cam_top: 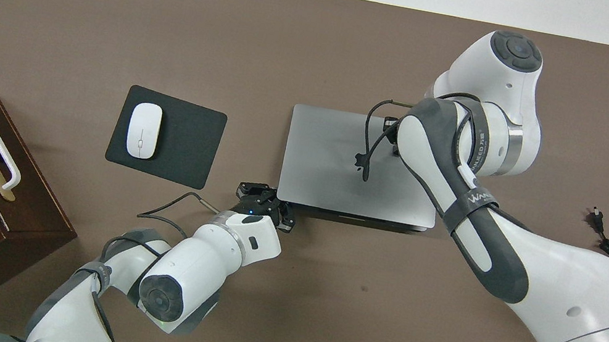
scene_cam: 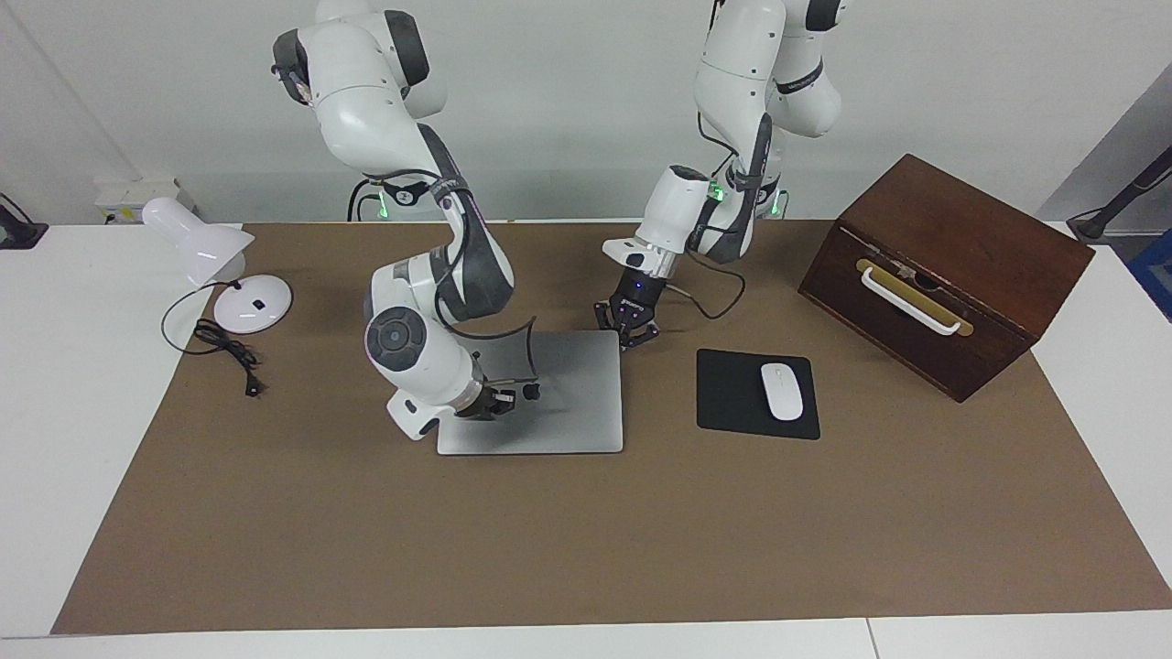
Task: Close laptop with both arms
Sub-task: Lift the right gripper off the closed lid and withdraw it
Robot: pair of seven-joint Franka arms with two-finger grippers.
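Now laptop point(scene_cam: 558, 394) shut flat; left gripper point(scene_cam: 628, 331) spread at its corner.

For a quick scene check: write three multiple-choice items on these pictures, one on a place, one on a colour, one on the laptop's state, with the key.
1. Where does the white mouse lie?
A. on the black mouse pad
B. on the laptop
C. on the wooden box

2. What colour is the handle on the wooden box?
A. red
B. white
C. blue

3. How is the laptop now?
A. wide open
B. standing on edge
C. lid down flat

Key: 1 A, the mouse rests on the pad beside the laptop. 2 B, a white bar shows on the box's front. 3 C, the overhead view shows the logo lid flat, right gripper over it, left gripper at its corner.
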